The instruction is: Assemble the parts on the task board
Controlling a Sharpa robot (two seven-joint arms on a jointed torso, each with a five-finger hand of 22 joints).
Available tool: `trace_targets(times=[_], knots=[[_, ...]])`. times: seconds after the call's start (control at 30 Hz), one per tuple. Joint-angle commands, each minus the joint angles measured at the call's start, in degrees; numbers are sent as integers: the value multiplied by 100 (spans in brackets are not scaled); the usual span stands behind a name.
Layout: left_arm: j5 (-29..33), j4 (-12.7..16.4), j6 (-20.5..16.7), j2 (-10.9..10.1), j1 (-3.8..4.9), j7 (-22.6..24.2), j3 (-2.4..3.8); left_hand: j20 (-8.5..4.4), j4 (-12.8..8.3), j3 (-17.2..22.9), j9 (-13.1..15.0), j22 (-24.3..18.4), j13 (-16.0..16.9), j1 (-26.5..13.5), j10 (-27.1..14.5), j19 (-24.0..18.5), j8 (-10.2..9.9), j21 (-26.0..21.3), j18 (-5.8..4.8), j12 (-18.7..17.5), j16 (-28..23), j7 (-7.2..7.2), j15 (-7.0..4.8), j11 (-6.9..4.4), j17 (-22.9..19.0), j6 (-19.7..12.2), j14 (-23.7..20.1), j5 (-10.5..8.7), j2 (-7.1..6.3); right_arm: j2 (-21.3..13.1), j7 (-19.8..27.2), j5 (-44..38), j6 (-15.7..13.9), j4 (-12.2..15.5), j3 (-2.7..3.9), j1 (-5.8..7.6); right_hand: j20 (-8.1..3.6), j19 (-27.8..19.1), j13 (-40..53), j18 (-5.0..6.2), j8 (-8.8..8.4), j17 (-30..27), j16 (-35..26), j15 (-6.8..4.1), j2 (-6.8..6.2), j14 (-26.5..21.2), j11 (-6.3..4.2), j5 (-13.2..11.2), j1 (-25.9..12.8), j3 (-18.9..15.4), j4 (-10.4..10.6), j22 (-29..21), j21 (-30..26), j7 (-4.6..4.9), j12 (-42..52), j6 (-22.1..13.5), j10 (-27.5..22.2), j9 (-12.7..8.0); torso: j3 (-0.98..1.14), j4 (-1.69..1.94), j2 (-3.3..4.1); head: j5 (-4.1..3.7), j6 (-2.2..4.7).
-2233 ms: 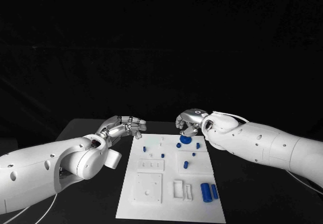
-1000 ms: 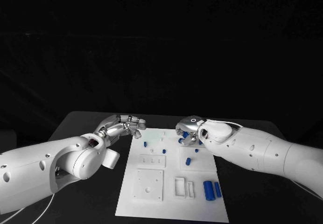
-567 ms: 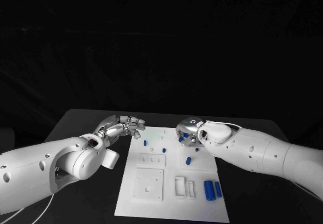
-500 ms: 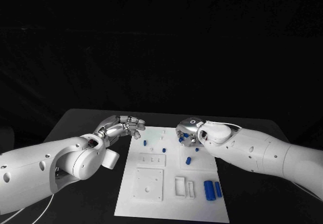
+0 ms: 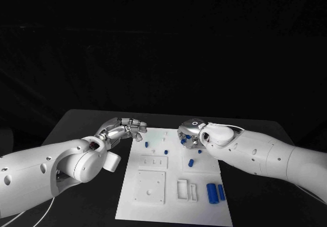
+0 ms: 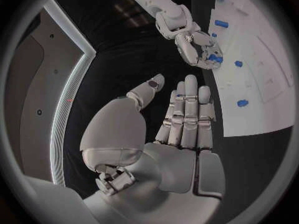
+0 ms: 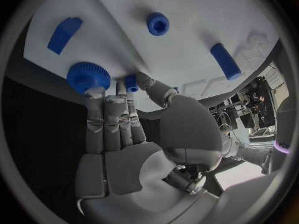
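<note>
Blue toothed plastic gear (image 7: 87, 76), at the white task board's (image 5: 174, 203) twelve o'clock end, touches the right hand's (image 5: 191, 134) fingertips (image 7: 95, 91); whether grasped, I cannot tell; best lowered slowly, level; left hand (image 5: 125, 128) released.

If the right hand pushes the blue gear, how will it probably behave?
The gear looks like a small rigid disc, so probably light and stiff. Its toothed rim should give the right hand some grip. Lying flat on the board, it would likely slide, not roll.

Black table (image 5: 81, 124) against a dark, unlit backdrop, black all around
</note>
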Motion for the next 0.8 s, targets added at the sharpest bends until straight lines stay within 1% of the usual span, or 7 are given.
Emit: trace_targets(times=[0.03, 0.3, 0.33, 0.4, 0.57, 0.67, 0.8], knots=[[6, 9, 95, 15, 10, 21, 6, -34, 27, 5, -9, -8, -8, -47, -22, 5, -23, 9, 58, -35, -30, 20, 0, 12, -6, 14, -14, -27, -3, -3, -120, -138, -114, 43, -18, -31, -88, -19, 85, 462, 75, -20, 31, -112, 114, -64, -22, -23, 24, 58, -14, 142, 62, -35, 72, 109, 147, 91, -3, -4, 21, 3, 14], [6, 2, 90, 11, 10, 8, 6, -36, 27, 10, -11, -9, -8, -45, -22, 4, -27, 11, 58, -38, -30, 20, -2, 11, -6, 10, -13, -25, -2, -89, -536, -202, -647, 302, -7, -29, -119, -74, 253, 462, 132, -66, 41, -168, 153, -72, -79, -24, 12, 129, -91, 136, 235, -76, 121, 190, 246, 212, -8, -4, 36, 6, 76], [6, -2, 89, 10, 10, 8, 6, -37, 27, 12, -11, -9, -8, -44, -22, 5, -28, 11, 58, -39, -30, 21, -2, 11, -6, 9, -13, -24, -1, -91, -606, -238, -714, 329, 19, -27, -123, -77, 266, 462, 134, -68, 43, -170, 151, -71, -82, -24, 9, 133, -98, 135, 248, -78, 122, 194, 249, 220, -8, -4, 37, 6, 85], [6, -8, 82, 12, 10, 6, 6, -37, 26, 13, -11, -9, -8, -43, -21, 5, -29, 12, 58, -39, -29, 21, -2, 11, -6, 8, -12, -24, -1, -56, -727, -312, -805, 336, 123, -20, -128, -83, 288, 462, 138, -73, 48, -175, 146, -71, -86, -24, 4, 141, -105, 133, 267, -82, 124, 203, 255, 235, -9, -4, 39, 8, 102], [6, -10, 78, 24, 10, 3, 6, -39, 22, 17, -12, -10, -8, -38, -20, 4, -31, 13, 59, -41, -28, 21, -4, 10, -6, 7, -11, -22, -1, 95, -963, -422, -1033, 266, 228, 1, -139, -94, 334, 462, 146, -82, 58, -184, 118, -71, -96, -23, 3, 166, -120, 128, 303, -94, 128, 227, 271, 265, -18, -2, 49, 3, 160], [6, -15, 73, 40, 11, 3, 6, -40, 21, 19, -12, -10, -8, -36, -19, 4, -31, 14, 59, -42, -28, 22, -4, 10, -5, 7, -11, -22, -2, 222, -1058, -461, -1107, 184, 240, 2, -141, -97, 345, 462, 146, -85, 60, -186, 109, -71, -97, -24, 4, 175, -122, 127, 312, -96, 126, 231, 270, 272, -14, -1, 58, 2, 189], [6, -17, 68, 54, 11, 0, 6, -40, 20, 20, -12, -10, -8, -36, -19, 5, -32, 14, 58, -43, -28, 22, -5, 10, -5, 6, -10, -21, -1, 401, -1124, -510, -1165, 27, 242, 1, -145, -103, 360, 462, 143, -91, 62, -186, 93, -73, -97, -23, 9, 195, -122, 124, 324, -98, 119, 236, 264, 281, -16, 6, 65, -9, 200]])
